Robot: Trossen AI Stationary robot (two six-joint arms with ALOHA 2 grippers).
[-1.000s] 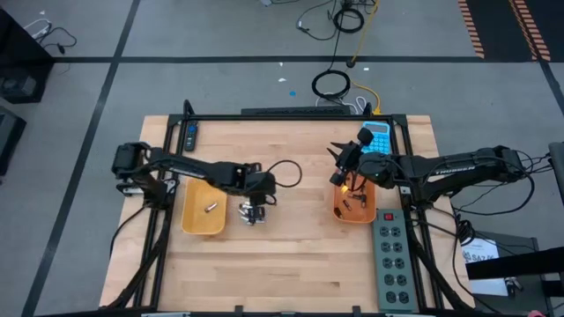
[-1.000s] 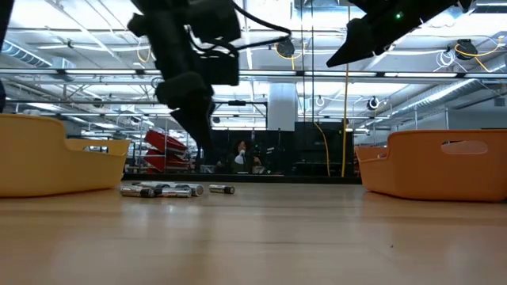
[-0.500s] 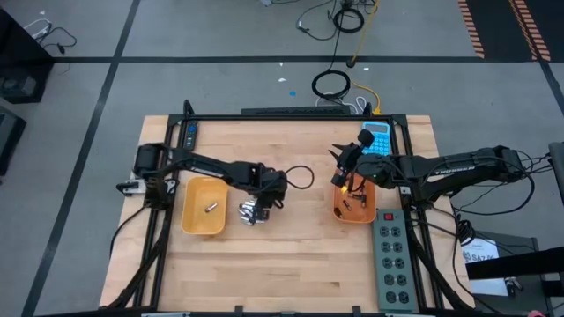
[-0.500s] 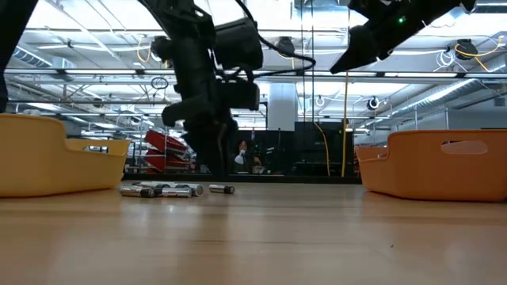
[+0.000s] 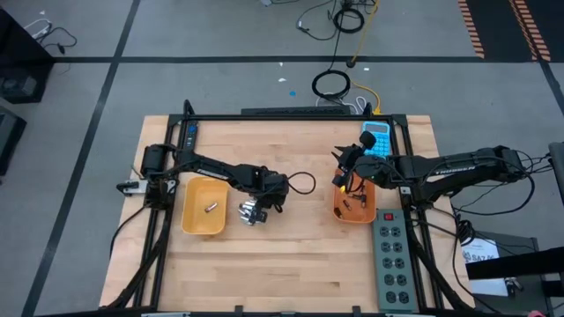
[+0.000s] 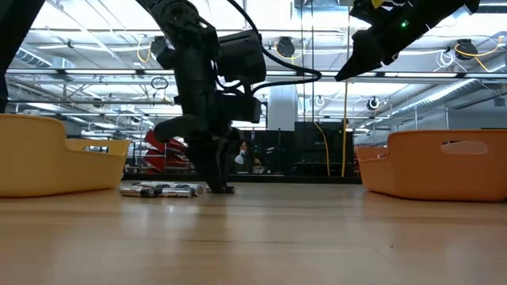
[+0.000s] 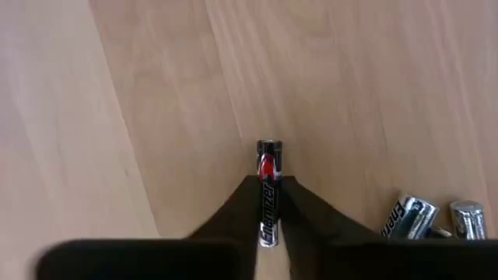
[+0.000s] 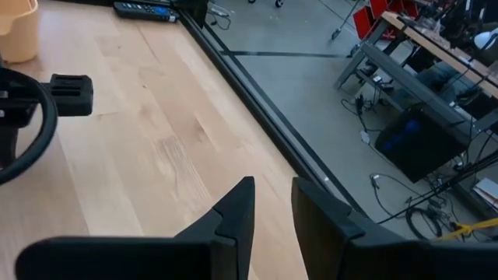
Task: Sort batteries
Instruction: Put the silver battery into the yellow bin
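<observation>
A pile of silvery batteries (image 5: 249,212) lies on the wooden table between two orange trays, and it also shows in the low view as batteries (image 6: 162,190). A thin black battery with a red band (image 7: 268,167) lies at the pile's right end. My left gripper (image 7: 268,208) is down at the table on it (image 6: 218,184). The left tray (image 5: 190,220) holds one battery (image 5: 210,209). The right tray (image 5: 337,211) holds a few dark ones. My right gripper (image 8: 272,206) hovers above the right tray's far edge (image 5: 338,160), slightly open and holding nothing. My left gripper has the black battery pinched between its two fingers (image 7: 247,210), which are on its near half (image 7: 268,222). The fingers come from above, slanting down, and lie along the battery. The battery lies flat on the table, and its far end (image 7: 268,148) sticks out past the fingertips.
A grey power strip (image 5: 394,255) lies at the table's right near side. A blue calculator (image 5: 377,136) and a dark remote (image 5: 192,136) sit near the far edge. A black cable loop (image 5: 298,183) hangs off my left wrist. Bare wood fills the near half.
My left arm has swung a little toward the table's right and come down from above the pile until its fingertips reach the table at the black battery on the pile's right end. The batteries have not moved.
</observation>
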